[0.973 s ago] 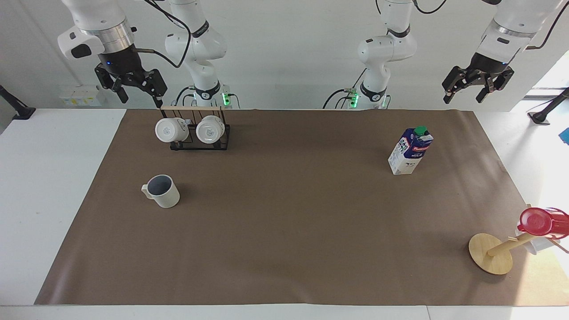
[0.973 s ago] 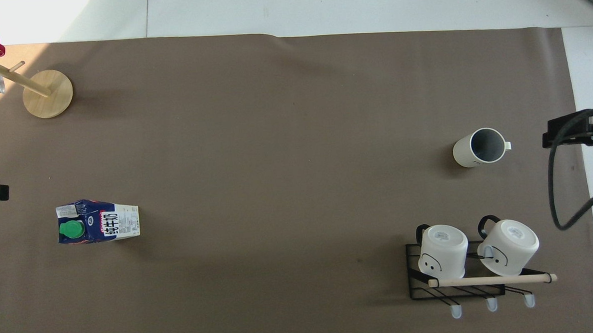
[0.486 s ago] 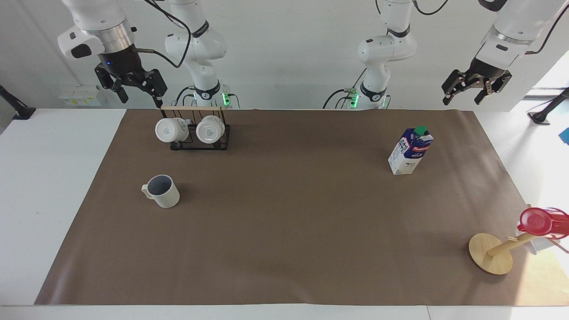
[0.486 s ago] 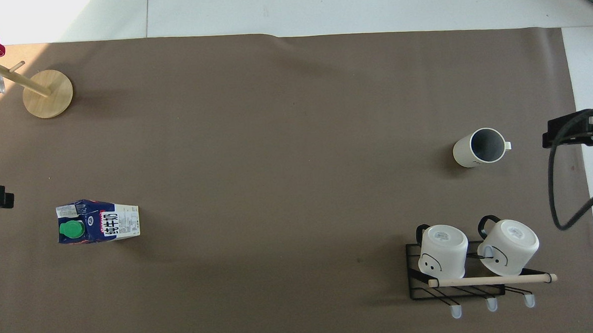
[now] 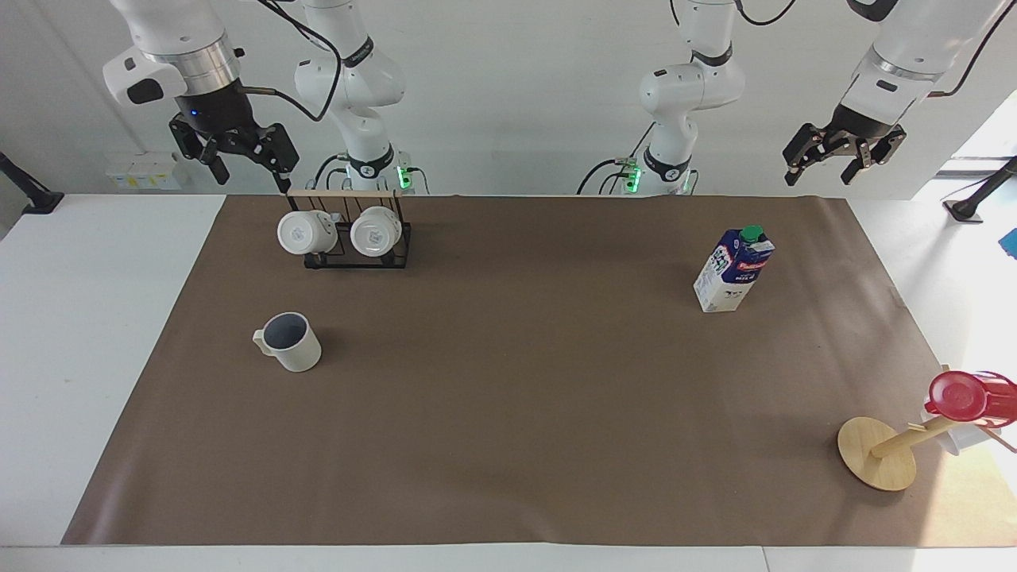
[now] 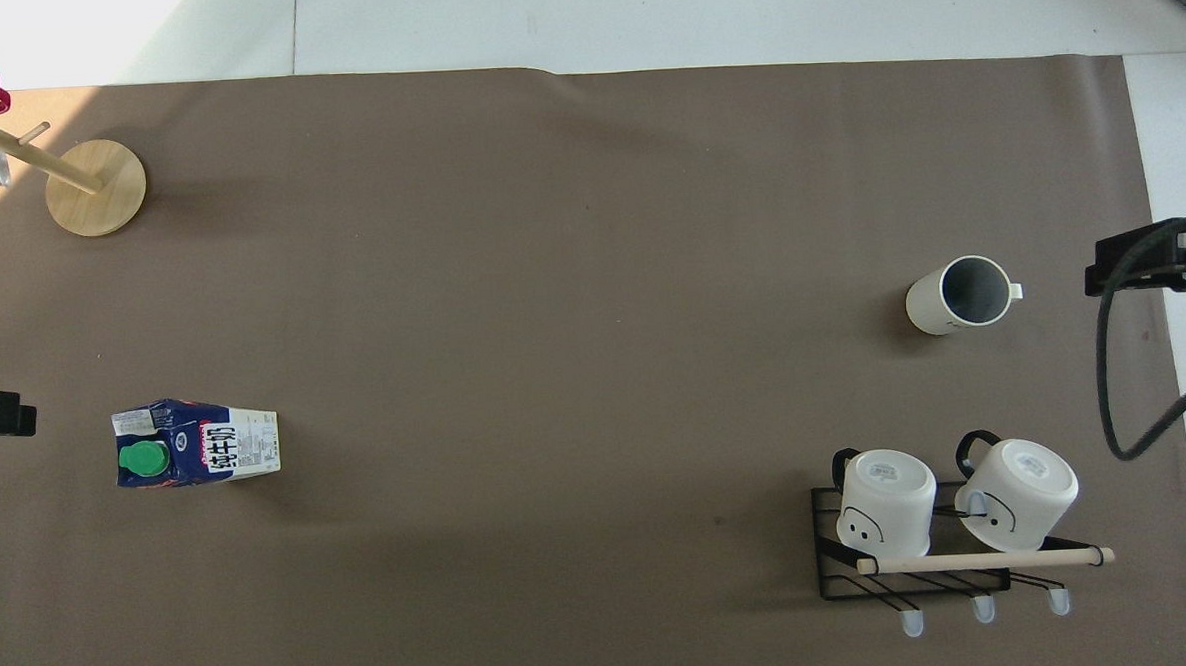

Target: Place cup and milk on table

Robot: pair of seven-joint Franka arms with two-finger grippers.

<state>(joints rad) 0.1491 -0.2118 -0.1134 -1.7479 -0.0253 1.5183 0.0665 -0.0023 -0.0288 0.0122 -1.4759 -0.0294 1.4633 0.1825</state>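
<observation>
Since the earlier frames only the left gripper [image 5: 834, 159] has shifted, rising a little and drifting toward the table's middle, while everything on the table lies as before. The cup [image 5: 289, 342] stands upright on the brown mat [image 5: 508, 397] toward the right arm's end of the table [image 5: 87, 334], its grey-blue inside showing and its small handle turned toward that end. The milk [image 5: 732, 268] stands upright on the mat toward the left arm's end, green cap on top, well apart from the cup. Nearer to the robots than the cup, a black wire rack [image 5: 357, 238] with a wooden bar holds 2 white mugs [image 5: 306, 232] lying on their sides, round bases facing out. At the mat's corner farthest from the robots, at the left arm's end, a wooden stand [image 5: 878, 453] carries a red cup [image 5: 965, 397], and something white hangs beside it, probably another mug, though it is half hidden. The left gripper hangs in the air over the table's edge near the mat's corner, fingers spread and empty. The right gripper [image 5: 238, 159] hangs in the air at the table's other end, jaws also apart, holding nothing.
</observation>
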